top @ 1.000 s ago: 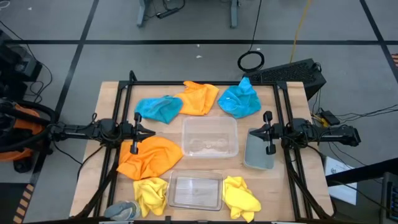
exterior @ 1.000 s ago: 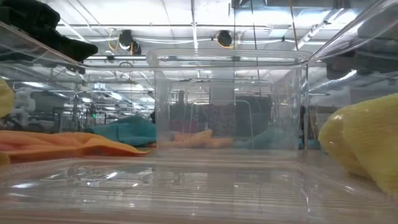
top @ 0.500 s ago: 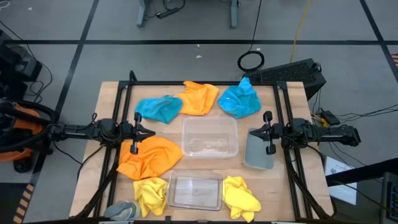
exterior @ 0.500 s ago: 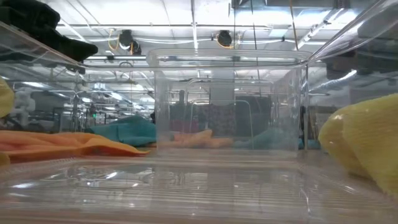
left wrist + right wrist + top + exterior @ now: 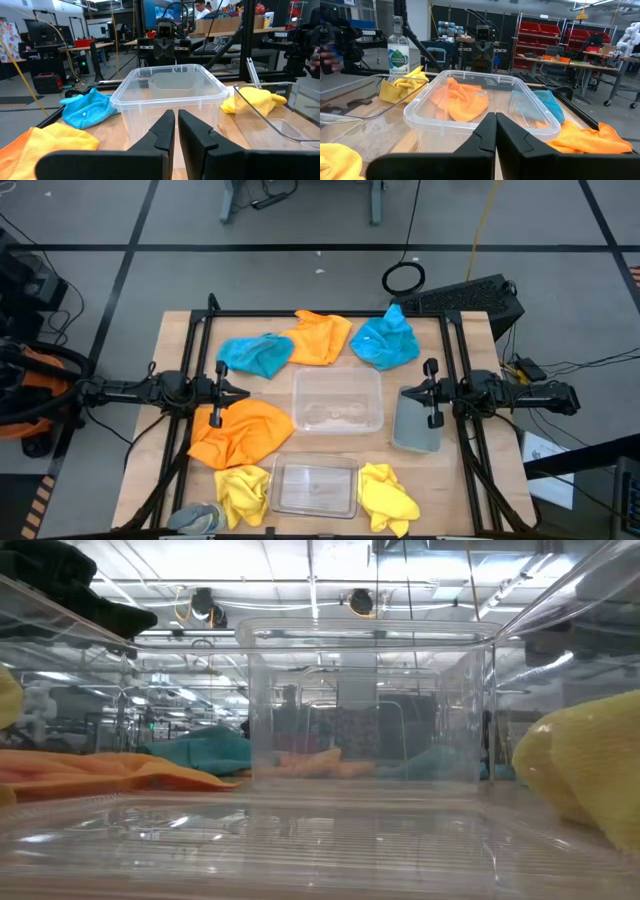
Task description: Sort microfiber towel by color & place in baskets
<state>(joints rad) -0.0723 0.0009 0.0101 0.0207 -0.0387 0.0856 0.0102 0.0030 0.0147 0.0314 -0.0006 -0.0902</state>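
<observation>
Six towels lie on the table: blue (image 5: 255, 355), orange (image 5: 320, 337) and blue (image 5: 387, 340) along the far side, orange (image 5: 240, 432) at the left, and yellow (image 5: 243, 493) and yellow (image 5: 388, 495) at the near edge. A clear basket (image 5: 337, 401) stands in the middle. A second clear basket (image 5: 315, 488) stands between the yellow towels, and a narrow greyish basket (image 5: 417, 420) is at the right. All three are empty. My left gripper (image 5: 222, 390) hovers shut left of the middle basket (image 5: 170, 95). My right gripper (image 5: 430, 393) hovers shut above the greyish basket's far end.
A small grey thing (image 5: 197, 517) lies at the near left corner. A black frame (image 5: 320, 314) runs along the table's far side and down both sides. A black box sits beyond the far right corner.
</observation>
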